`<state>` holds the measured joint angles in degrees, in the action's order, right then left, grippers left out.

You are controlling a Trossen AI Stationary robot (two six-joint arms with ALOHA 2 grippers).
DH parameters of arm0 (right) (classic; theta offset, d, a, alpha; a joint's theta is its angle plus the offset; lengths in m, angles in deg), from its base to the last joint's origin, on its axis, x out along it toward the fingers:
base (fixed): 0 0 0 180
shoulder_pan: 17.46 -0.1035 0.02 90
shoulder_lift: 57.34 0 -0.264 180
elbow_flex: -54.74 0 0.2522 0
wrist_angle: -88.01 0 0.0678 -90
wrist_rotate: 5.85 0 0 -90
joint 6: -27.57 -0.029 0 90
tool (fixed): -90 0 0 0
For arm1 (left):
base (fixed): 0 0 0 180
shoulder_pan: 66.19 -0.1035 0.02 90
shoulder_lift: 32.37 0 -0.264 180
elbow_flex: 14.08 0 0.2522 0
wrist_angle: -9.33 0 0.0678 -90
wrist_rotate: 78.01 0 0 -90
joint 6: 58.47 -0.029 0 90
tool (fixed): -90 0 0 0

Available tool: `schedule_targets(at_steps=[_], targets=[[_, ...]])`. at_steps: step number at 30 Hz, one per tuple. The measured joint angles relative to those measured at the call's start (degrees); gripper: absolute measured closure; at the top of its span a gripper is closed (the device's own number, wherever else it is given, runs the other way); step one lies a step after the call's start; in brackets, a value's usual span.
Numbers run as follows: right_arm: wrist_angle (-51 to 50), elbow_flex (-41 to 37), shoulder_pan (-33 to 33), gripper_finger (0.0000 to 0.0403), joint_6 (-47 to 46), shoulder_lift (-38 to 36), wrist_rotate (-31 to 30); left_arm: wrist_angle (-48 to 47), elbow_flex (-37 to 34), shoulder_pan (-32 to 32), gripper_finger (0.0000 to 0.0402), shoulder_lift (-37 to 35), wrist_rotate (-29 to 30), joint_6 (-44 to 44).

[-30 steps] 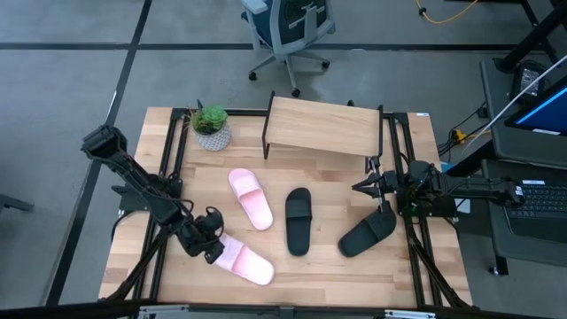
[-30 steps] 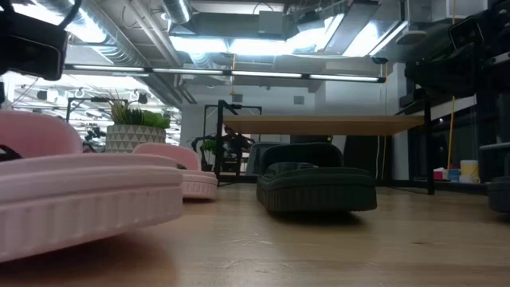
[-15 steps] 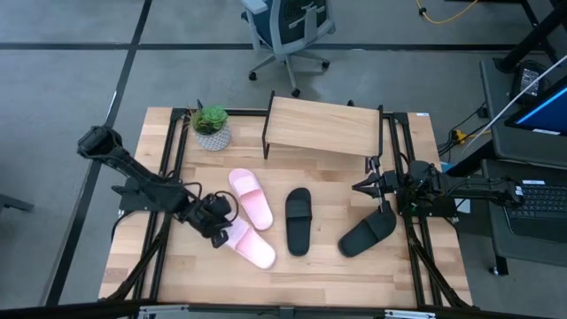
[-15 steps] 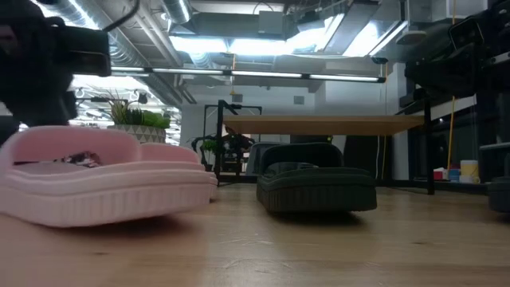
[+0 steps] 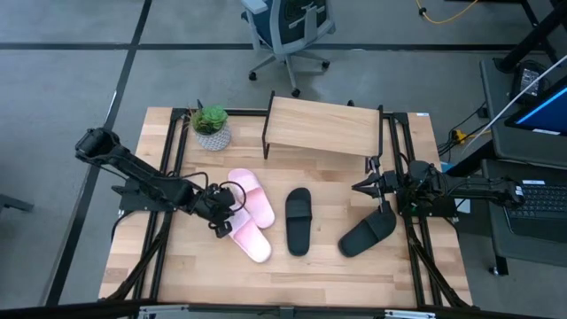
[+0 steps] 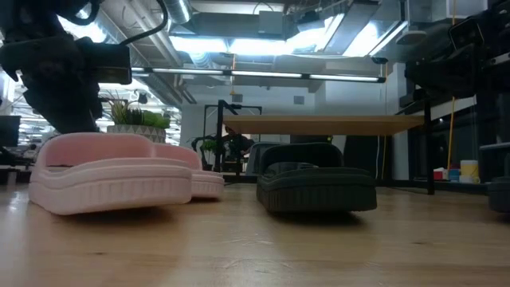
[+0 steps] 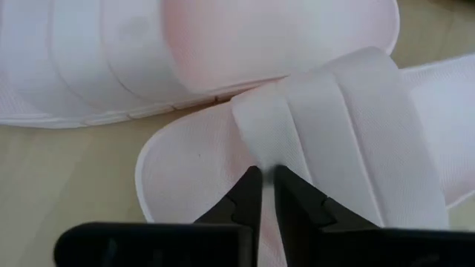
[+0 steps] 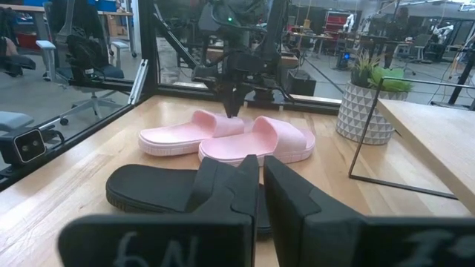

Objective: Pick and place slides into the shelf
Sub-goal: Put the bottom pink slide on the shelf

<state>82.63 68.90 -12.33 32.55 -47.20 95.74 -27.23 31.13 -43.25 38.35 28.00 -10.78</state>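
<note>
My left gripper [image 5: 223,213] stands at the table's middle left, shut on a light pink slide [image 5: 251,241], which shows large in the low view [image 6: 111,179]. That slide lies close beside the second pink slide [image 5: 251,197]. A black slide [image 5: 298,220] lies flat at the table's middle, and another black slide [image 5: 368,232] lies right of it. The shelf [image 5: 323,128], a pale plank on a thin black frame, stands at the far edge. My right gripper [image 5: 376,190] waits shut above the right black slide's far end. My left gripper pinches the pink slide's wide strap at its edge [image 7: 256,144] between the two fingertips. The fingers [image 8: 234,104] come from above, pointing down. The slide sits level, sole down at the table top [image 6: 111,203]; I cannot tell whether it rests there.
A small potted plant [image 5: 211,127] in a white patterned pot stands at the far left, beside the shelf. Black frame rails run along the table's left [image 5: 164,177] and right [image 5: 399,159] sides. Bare wood lies along the near edge [image 5: 292,283].
My left gripper has moved from the near left toward the table's middle and far side, taking the pink slide with it. The slide was tipped up near the low camera; now it is level, turned, and close beside the other pink slide.
</note>
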Motion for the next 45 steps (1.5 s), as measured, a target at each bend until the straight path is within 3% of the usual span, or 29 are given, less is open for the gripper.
schedule_targets(at_steps=[9,16,45], targets=[[0.0,0.0,0.0,0.0377,0.0,0.0,0.0,-0.1,0.0,-0.2,0.0346,0.0,-0.1,-0.2],[0.0,0.0,0.0,0.0377,0.0,0.0,0.0,0.0,0.0,-0.2,0.0344,0.0,4.1,-0.5],[0.0,0.0,0.0,0.0377,-0.4,0.0,0.0,-0.5,0.0,-0.2,0.0344,0.0,6.2,-1.5]])
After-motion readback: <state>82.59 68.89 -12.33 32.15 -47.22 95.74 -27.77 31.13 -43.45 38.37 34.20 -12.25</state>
